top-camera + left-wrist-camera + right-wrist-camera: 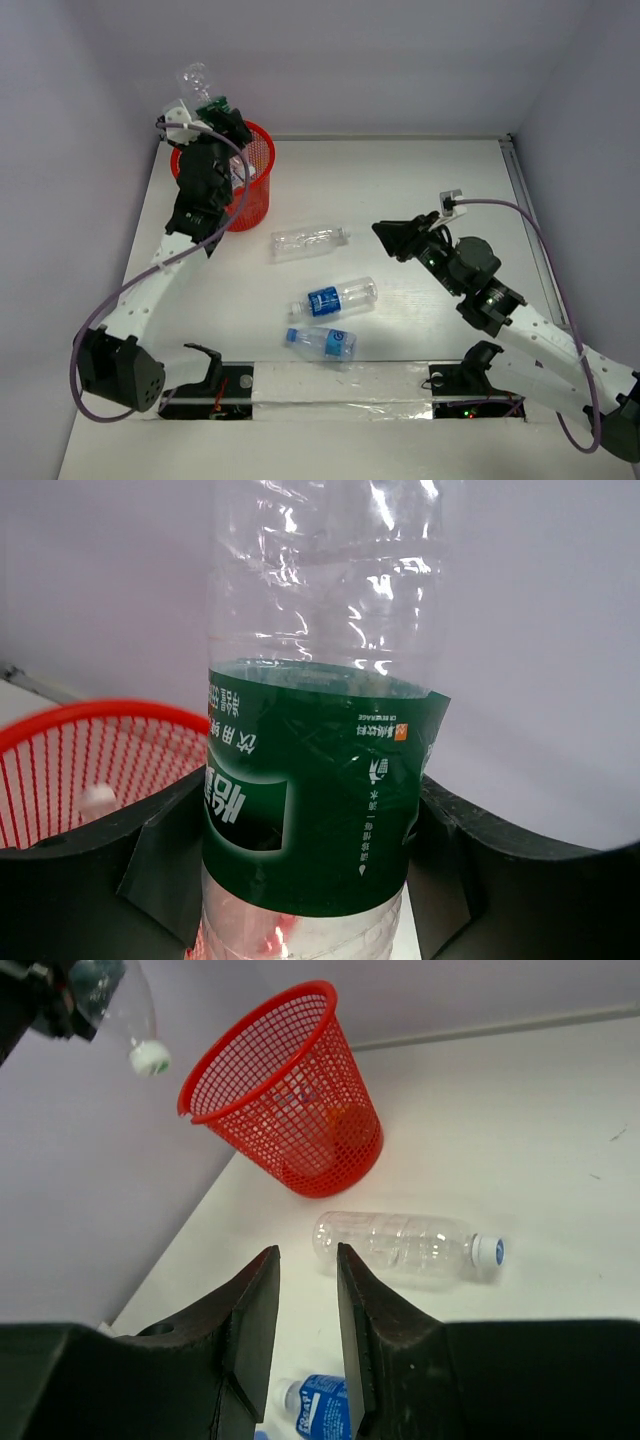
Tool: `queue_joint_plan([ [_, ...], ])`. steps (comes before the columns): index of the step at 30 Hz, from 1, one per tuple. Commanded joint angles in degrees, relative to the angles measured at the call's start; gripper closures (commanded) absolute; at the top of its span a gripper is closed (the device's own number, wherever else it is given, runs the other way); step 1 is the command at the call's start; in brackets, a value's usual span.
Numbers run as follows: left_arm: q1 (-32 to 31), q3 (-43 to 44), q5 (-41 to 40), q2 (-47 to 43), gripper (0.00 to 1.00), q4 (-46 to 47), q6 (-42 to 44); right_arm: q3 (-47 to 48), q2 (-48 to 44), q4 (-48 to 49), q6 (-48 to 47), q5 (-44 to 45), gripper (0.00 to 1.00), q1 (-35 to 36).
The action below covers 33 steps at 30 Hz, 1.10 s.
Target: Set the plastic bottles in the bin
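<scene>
Clamped in the left tool (310,880), the green-labelled bottle (320,790) is best centred over the red mesh bin (95,718) below before being released.

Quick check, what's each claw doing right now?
Left claw: closed on the green-label bottle.
Right claw: open by only a narrow gap, holding nothing.

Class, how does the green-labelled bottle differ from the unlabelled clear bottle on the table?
The green-labelled bottle hangs cap-down in the left gripper, by the red bin; the unlabelled bottle lies on its side on the table. The first wears a dark green label; the second is bare. Both are clear plastic.
</scene>
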Motion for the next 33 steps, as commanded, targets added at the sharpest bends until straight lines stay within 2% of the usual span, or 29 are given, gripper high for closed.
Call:
queue_joint_plan([
  [1,3.3,6.7,1.5,4.3,0.40,2.9,0.8,-0.9,-2.8,2.5,1.1,-2.8,0.65,0.2],
  [5,9.4,11.7,0.5,10.0,0.39,0.4,3.3,-2.4,-4.3,2.5,1.4,-4.6,0.65,0.2],
  [10,13.0,9.3,-0.8,13.4,0.35,2.5,5.7,-3.7,-5.5,2.2,1.0,-4.7,0.65,0.2],
  [18,13.6,4.4,-1.7,15.3,0.24,6.1,11.7,-2.7,-1.2,-1.2,-0.6,-10.0,0.64,0.2],
  [23,13.6,3.3,-1.7,14.7,0.12,5.3,11.5,-2.9,-0.3,-2.3,-0.6,-10.3,0.64,0.2],
  [27,13.6,4.6,1.7,11.4,0.11,3.1,9.2,-1.8,0.1,-5.2,-1.2,-10.8,0.64,0.2],
  [30,13.6,5.0,8.0,8.7,0.15,1.2,5.5,-0.7,1.8,-8.3,-1.7,-11.9,0.80,0.2],
  [31,13.0,4.9,9.6,6.7,0.16,0.3,4.6,0.1,2.4,-9.4,-1.8,-12.5,0.89,0.2],
  [33,11.5,4.6,12.7,4.7,0.22,-0.9,3.1,0.7,3.8,-11.2,-2.6,-14.7,0.94,0.8],
])
